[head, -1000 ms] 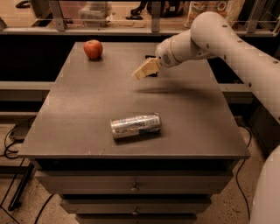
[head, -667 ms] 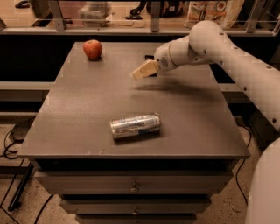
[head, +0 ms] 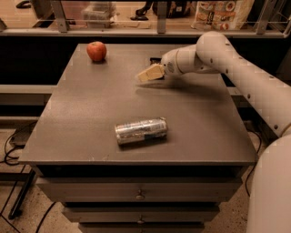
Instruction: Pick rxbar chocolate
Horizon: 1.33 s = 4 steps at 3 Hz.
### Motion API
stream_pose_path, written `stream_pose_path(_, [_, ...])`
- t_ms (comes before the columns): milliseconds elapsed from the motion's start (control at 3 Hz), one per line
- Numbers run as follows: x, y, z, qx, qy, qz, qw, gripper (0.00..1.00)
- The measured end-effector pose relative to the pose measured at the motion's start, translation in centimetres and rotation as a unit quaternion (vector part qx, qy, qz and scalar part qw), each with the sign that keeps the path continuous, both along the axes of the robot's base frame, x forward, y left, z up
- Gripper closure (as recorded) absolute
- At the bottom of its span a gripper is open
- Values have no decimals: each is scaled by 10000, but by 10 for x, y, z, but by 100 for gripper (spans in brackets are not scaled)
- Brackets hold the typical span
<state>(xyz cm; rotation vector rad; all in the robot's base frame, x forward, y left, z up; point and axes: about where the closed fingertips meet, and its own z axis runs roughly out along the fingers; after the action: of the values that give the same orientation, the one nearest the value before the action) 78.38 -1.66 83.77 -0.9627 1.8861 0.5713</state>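
My gripper (head: 148, 74) hovers just above the far middle of the grey table (head: 91, 113), its beige tip pointing left. A small black flat thing, the rxbar chocolate (head: 155, 59), lies on the table just behind the gripper, and the wrist hides most of it. The white arm (head: 227, 59) reaches in from the right.
A silver-blue can (head: 141, 130) lies on its side near the table's front middle. A red apple (head: 96, 51) sits at the far left corner. A shelf with packages (head: 218, 13) runs behind the table. Drawers (head: 138, 195) sit below the tabletop.
The arm's elbow has shifted a little to the left. The gripper has moved down closer to the far middle of the table. The can and apple have not moved.
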Motion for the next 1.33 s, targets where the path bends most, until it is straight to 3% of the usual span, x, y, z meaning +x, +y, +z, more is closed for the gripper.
stream_pose_path(333, [9, -12, -10, 152, 65, -191, 9997, 46])
stream_pose_path(1000, [9, -12, -5, 152, 63, -192, 9997, 93])
stream_pose_path(1333, [9, -12, -5, 152, 62, -191, 9997, 100])
